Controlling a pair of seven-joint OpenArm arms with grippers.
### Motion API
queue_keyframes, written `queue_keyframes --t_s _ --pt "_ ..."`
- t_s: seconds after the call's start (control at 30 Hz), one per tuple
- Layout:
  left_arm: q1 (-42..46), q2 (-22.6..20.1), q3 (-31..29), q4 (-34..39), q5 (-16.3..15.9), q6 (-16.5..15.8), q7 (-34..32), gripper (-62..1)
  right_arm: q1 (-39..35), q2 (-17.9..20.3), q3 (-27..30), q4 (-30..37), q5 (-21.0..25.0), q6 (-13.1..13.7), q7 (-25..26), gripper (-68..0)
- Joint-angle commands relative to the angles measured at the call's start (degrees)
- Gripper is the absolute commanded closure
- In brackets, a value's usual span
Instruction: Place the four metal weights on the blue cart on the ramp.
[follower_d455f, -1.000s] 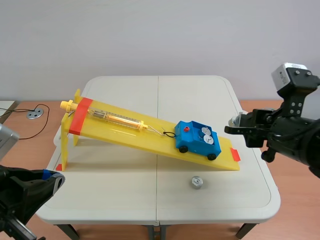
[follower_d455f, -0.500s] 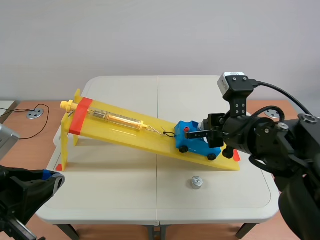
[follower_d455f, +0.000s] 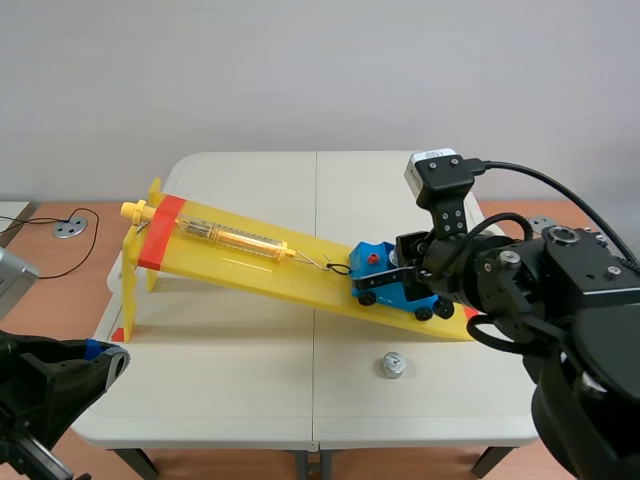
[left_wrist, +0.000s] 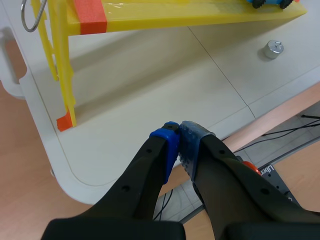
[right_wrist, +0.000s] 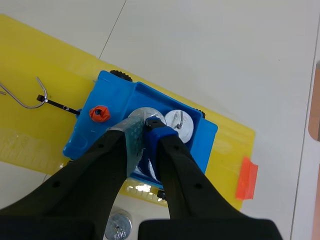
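A blue cart (follower_d455f: 383, 287) sits low on the yellow ramp (follower_d455f: 250, 258). My right gripper (right_wrist: 146, 125) is directly over the cart's (right_wrist: 95, 137) tray, shut on a metal weight (right_wrist: 139, 114) whose silver top shows at the fingertips. Another weight (right_wrist: 178, 125) lies in the tray beside it, and more silver shows under the fingers. A single weight (follower_d455f: 392, 365) rests on the table in front of the ramp, also visible as the loose weight (left_wrist: 273, 48) in the left wrist view. My left gripper (left_wrist: 177, 131) is shut on nothing past the table's near left edge.
A spring scale (follower_d455f: 235, 238) lies along the ramp, hooked to the cart by a wire hook (right_wrist: 35, 95). Orange tape (right_wrist: 246, 177) marks the ramp's low end. The ramp's raised end stands on yellow legs (left_wrist: 62, 75) at the table's left.
My right arm has moved a little left and down from just right of the cart to just above it, carrying the weight. The left arm has not moved.
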Motion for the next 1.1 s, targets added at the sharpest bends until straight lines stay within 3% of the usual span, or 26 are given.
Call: queue_keyframes --t_s 0.0,0.33,0.67,0.8,1.07 --pt "-1.92 0.44 -0.68 3.80 -4.44 -1.16 -4.42 -3.2 8.09 -1.11 0.39 2.84 1.14 -2.16 9.88 -0.8" --pt "-1.92 0.46 -0.68 3.80 -4.44 -1.16 -4.42 -3.2 9.18 -1.95 0.42 1.07 0.90 -3.13 10.49 -1.3" --pt "-1.92 0.46 -0.68 3.80 -4.44 -1.16 -4.42 -3.2 9.05 -1.51 0.52 1.75 0.94 0.22 10.14 -21.0" --pt "-1.92 0.44 -0.68 3.80 -4.44 -1.16 -4.42 -3.1 7.58 0.55 0.52 6.25 1.14 1.05 8.48 -24.9" --pt "-1.92 0.44 -0.68 3.80 -4.44 -1.16 -4.42 -3.2 0.04 7.43 0.52 18.40 5.44 2.27 5.66 -24.9"
